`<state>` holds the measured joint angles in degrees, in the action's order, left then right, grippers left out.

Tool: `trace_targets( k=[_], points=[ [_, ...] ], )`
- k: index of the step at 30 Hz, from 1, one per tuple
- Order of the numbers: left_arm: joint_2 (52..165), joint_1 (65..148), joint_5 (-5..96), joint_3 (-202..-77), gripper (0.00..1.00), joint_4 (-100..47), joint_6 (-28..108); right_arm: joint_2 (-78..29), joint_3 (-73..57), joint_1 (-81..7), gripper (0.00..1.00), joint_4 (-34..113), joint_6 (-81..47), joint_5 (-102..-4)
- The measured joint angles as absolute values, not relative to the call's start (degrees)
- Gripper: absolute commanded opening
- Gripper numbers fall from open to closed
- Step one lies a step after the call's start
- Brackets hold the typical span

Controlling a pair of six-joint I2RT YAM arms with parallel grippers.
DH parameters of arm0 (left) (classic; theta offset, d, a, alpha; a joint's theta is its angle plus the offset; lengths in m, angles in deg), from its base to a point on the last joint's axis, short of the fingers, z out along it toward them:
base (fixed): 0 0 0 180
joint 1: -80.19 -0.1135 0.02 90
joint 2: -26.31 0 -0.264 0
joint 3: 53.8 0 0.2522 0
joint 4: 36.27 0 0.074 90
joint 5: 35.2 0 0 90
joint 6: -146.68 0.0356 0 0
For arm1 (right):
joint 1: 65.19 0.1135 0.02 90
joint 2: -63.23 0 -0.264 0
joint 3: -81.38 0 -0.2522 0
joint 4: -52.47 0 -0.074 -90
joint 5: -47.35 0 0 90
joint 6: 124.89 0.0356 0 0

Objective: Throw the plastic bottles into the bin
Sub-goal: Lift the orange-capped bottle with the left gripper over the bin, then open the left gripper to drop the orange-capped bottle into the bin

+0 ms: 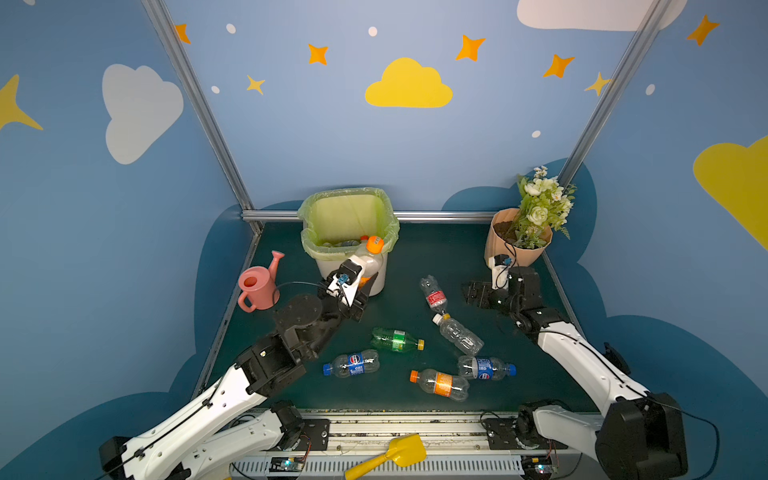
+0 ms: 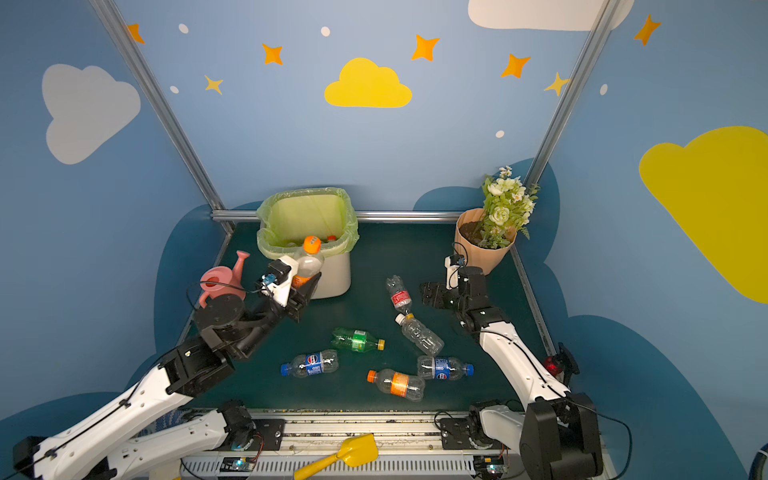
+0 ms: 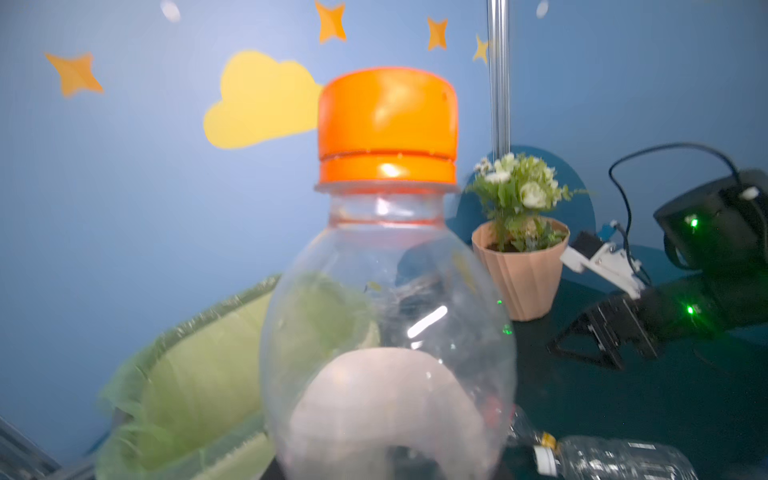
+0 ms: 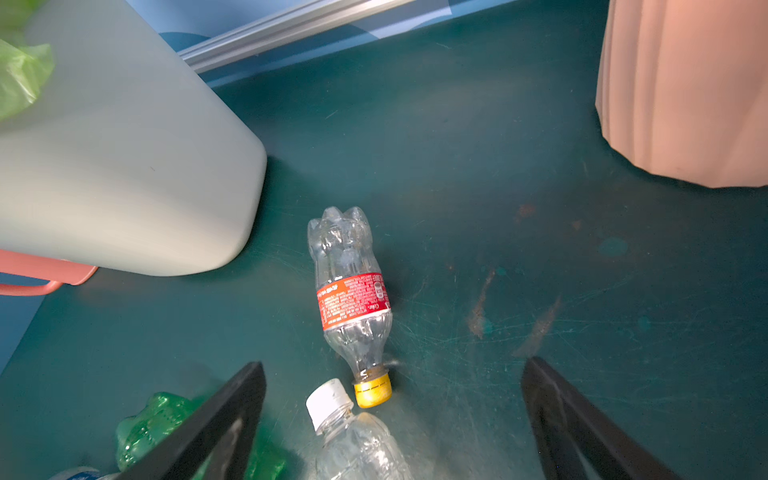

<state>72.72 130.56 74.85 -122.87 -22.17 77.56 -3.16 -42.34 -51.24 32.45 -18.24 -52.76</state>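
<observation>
Currently left claw (image 1: 365, 279) clamps orange-capped bottle (image 1: 369, 259) by bin (image 1: 348, 192) rim — likely pre-drop; right claw (image 4: 392, 365) apart, empty.

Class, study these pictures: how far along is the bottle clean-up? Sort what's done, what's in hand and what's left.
Done: some bottles lie in the bin. In hand: the left tool is shut on an orange-capped bottle near the bin's rim, not yet dropped. Left: six lie on the table, from the red-label bottle to the orange-label bottle; the right tool is open.
</observation>
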Motion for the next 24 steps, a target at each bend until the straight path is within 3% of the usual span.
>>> trace_targets(
  k=[7, 12, 15, 21, 24],
  points=[
    [77.0, 128.6, 74.8, -132.0, 0.45, -33.5, 88.9, -2.6, -42.3, -51.3, 0.95, 32.4, -18.2, -52.8],
    [83.4, 118.7, 72.2, -136.4, 0.48, -37.9, 87.0, -1.8, -42.3, -51.3, 0.96, 31.7, -18.2, -52.8],
    [89.5, 109.8, 69.1, -138.9, 0.59, -36.9, 79.6, -0.8, -42.3, -51.3, 0.96, 31.4, -18.2, -52.8],
    [101.4, 102.5, 65.3, -141.8, 1.00, -27.3, 69.2, -0.3, -42.1, -51.3, 0.96, 31.0, -18.7, -53.0],
    [100.2, 102.6, 63.9, -141.7, 1.00, -25.6, 67.4, -0.4, -41.3, -51.3, 0.96, 30.9, -19.2, -53.1]
  ],
)
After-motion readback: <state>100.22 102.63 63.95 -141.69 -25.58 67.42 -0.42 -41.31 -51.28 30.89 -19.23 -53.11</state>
